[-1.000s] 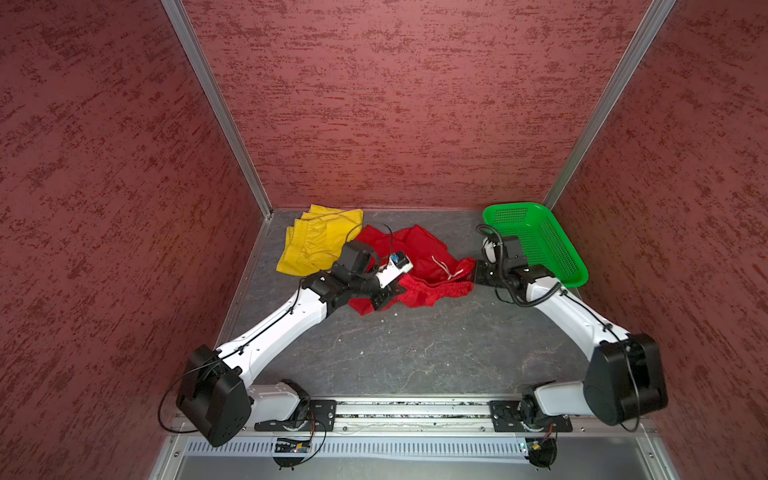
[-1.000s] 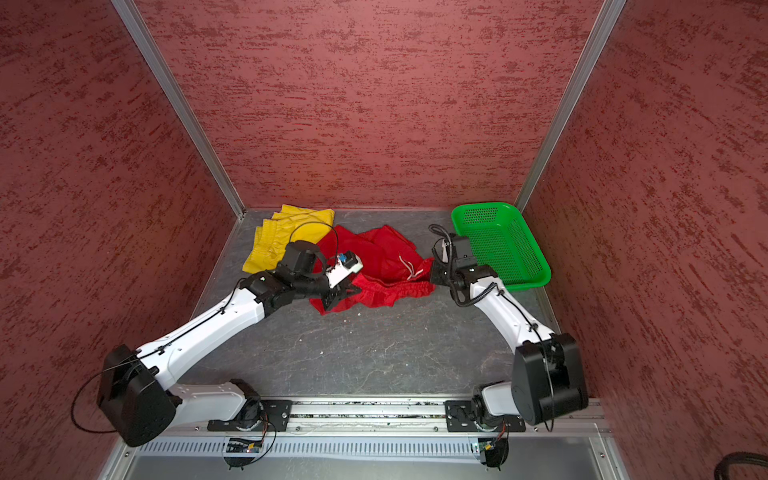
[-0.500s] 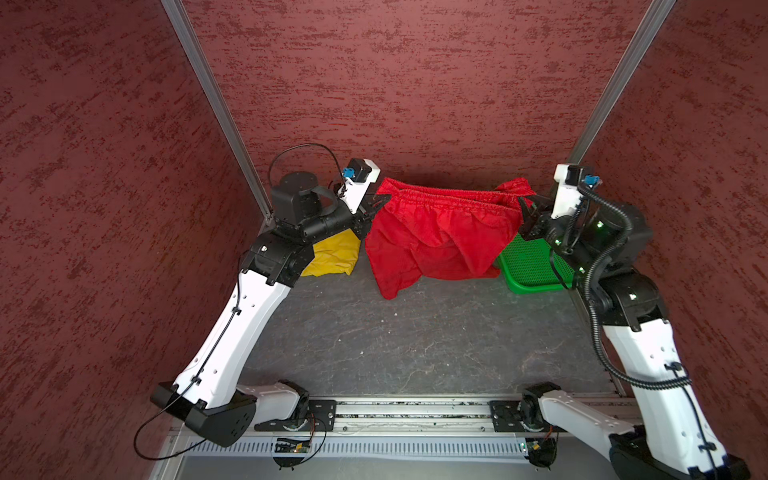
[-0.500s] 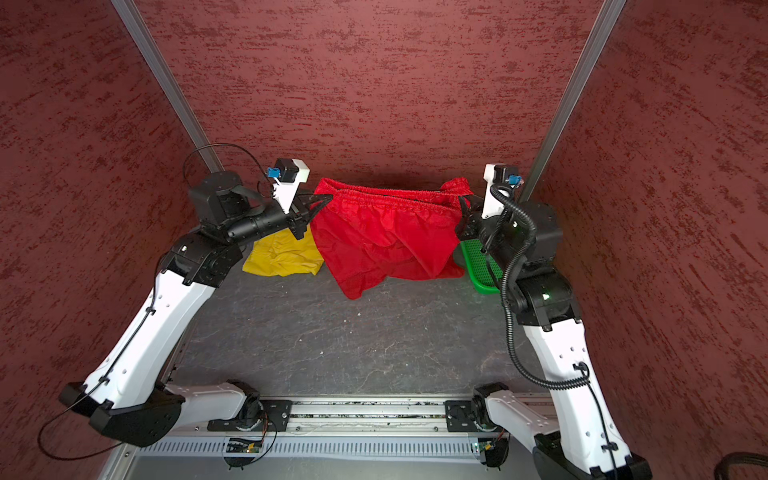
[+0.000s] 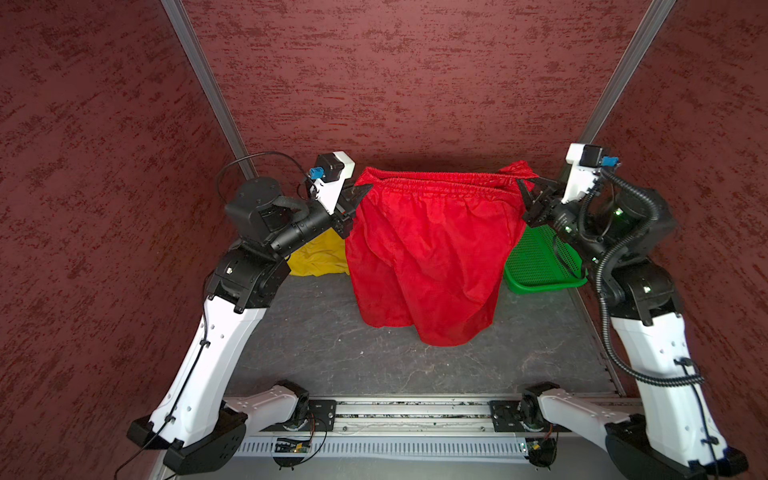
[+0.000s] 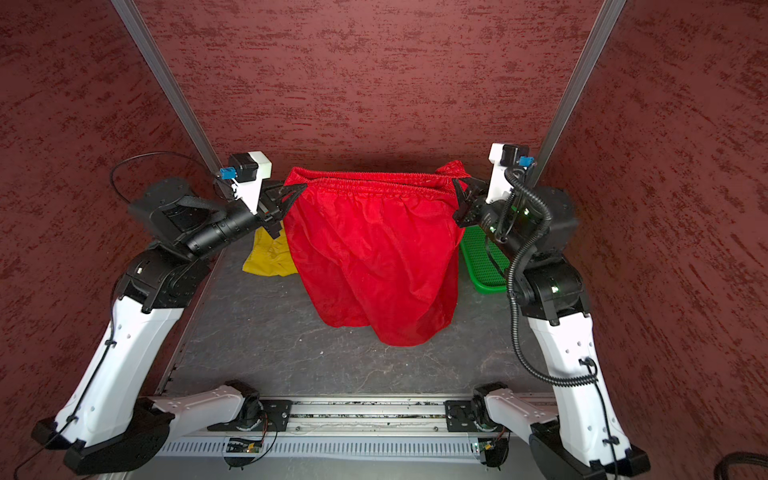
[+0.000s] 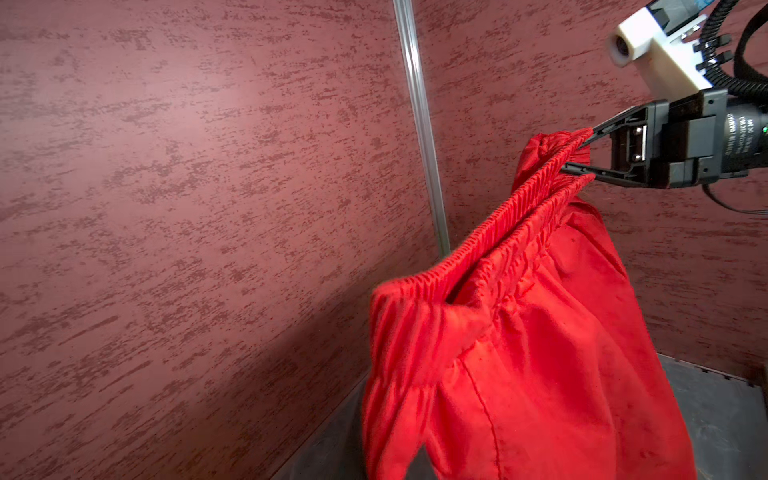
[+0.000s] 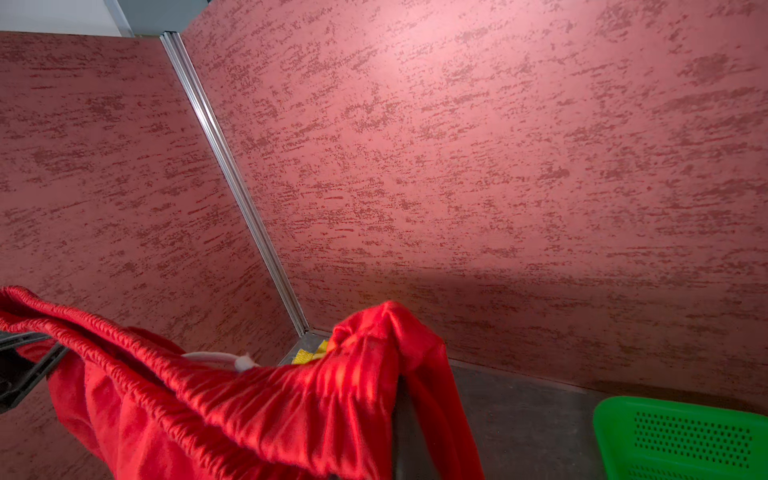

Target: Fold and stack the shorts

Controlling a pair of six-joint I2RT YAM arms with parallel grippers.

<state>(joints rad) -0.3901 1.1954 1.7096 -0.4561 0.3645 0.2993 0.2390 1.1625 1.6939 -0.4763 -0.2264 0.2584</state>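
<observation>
Ok so the red shorts [image 5: 428, 257] are up in the air, stretched out by the waistband [image 5: 440, 183] between the two arms. The left hand [image 5: 360, 194] is clenched on the 9 o'clock end of the band and the right hand [image 5: 528, 192] is clenched on the 3 o'clock end. The left wrist view shows that one's fingers biting right on the elastic. The legs hang down over the middle of the worktop [image 5: 316, 345], and I can't tell if the hems brush it or hang clear. The yellow shorts [image 5: 318, 259] sit folded on the worktop at about 9 o'clock of the red pair, partly hidden behind it. The green basket [image 5: 540, 266] is at 3 o'clock, also partly covered.

My read is that this is the spread-it-flat step before the first fold. To do it well I'd lower both hands at the same pace while drawing them toward 6 o'clock, so the hems land first and the cloth lays out smooth instead of bunching.

The band should be level and taut but not stretched harder, since elastic can pop out of a pinch. A loose lump of fabric sticks up past the grip at the 3 o'clock corner, and it could tuck under. The white drawstring [image 8: 220, 357] inside the band could trail or snag too.

I'd aim for the open middle, away from the yellow pair and the basket rim — and only let go once the waistband lies flat.
</observation>
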